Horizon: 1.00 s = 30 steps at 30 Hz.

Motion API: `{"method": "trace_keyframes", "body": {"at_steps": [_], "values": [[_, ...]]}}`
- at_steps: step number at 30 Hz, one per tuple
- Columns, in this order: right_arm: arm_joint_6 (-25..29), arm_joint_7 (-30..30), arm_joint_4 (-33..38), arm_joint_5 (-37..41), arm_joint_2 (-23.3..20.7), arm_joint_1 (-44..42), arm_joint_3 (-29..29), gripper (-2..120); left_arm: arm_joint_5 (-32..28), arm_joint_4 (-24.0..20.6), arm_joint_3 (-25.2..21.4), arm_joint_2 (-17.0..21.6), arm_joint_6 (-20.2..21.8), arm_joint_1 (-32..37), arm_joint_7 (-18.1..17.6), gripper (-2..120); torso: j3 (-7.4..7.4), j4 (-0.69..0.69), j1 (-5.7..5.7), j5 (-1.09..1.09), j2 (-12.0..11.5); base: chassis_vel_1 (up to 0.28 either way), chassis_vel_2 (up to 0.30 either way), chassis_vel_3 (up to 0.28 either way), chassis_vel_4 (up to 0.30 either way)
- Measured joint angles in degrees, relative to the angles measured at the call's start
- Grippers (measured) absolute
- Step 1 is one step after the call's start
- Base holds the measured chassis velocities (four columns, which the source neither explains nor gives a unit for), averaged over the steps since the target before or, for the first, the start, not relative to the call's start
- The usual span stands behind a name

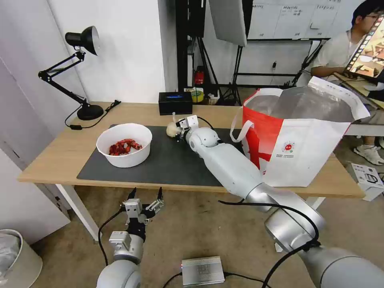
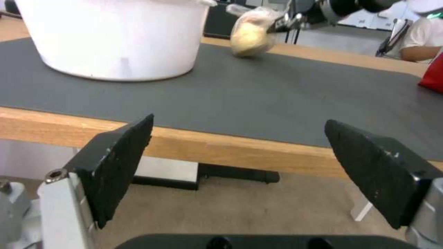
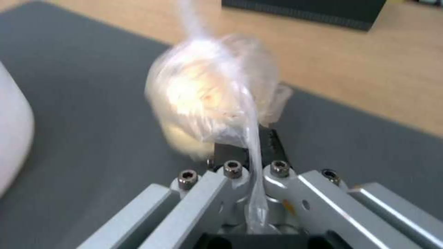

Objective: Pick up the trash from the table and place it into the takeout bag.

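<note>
My left gripper (image 1: 146, 197) hangs nearest me, below the front edge of the table (image 1: 48, 160), its two black pads spread wide with nothing between them; from its wrist I see those pads (image 2: 121, 162) framing the wood edge and the grey mat (image 2: 277, 100) beyond. On the mat's left part sits the white bowl (image 1: 125, 145), and only from my head can I see the red shellfish scraps (image 1: 123, 147) inside it; the left wrist view catches just its plain outer wall (image 2: 115, 38). Farther back on the mat is the ball (image 1: 172, 129), a beige lump in clear crinkled wrap with a twisted tail sticking up. My right gripper (image 1: 181, 129) is clamped on it, the fingers drawn together on the wrap. The right wrist view shows what the others cannot: the ball (image 3: 210, 107) pressed against my closed fingertips (image 3: 270, 140), a strand of plastic trailing back across the gripper body, and the mat under it. From the left wrist view the ball (image 2: 251, 36) sits low at the mat, though I cannot tell whether it touches. To the right, near the table's end, stands the bag (image 1: 296, 136), white and red, its silver-lined mouth open and a white strap hanging toward the mat. Behind the ball, at the table's far edge, is the black box (image 1: 175, 103), and the lamp (image 1: 82, 72) stands at the far left corner.
</note>
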Motion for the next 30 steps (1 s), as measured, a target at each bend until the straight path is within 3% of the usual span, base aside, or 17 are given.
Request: {"method": "trace_keyframes", "body": {"at_steps": [17, 30], "values": [[0.0, 4.4, 16.3, -0.2, -7.7, -5.5, 3.0, 0, 0.0, -0.5, -0.3, 0.3, 0.0, 0.2, -0.1, 100, 0.00, 0.00, 0.00, 0.00, 0.0, 0.000, 0.000, 0.000, 0.000], [0.0, 9.4, 35.4, -1.4, -15.3, -12.3, 5.7, 0, 0.1, -0.4, 0.0, 0.3, 0.0, 0.3, -0.2, 100, 0.00, -0.01, 0.00, 0.01, 0.0, 0.000, 0.000, 0.000, 0.000]]}}
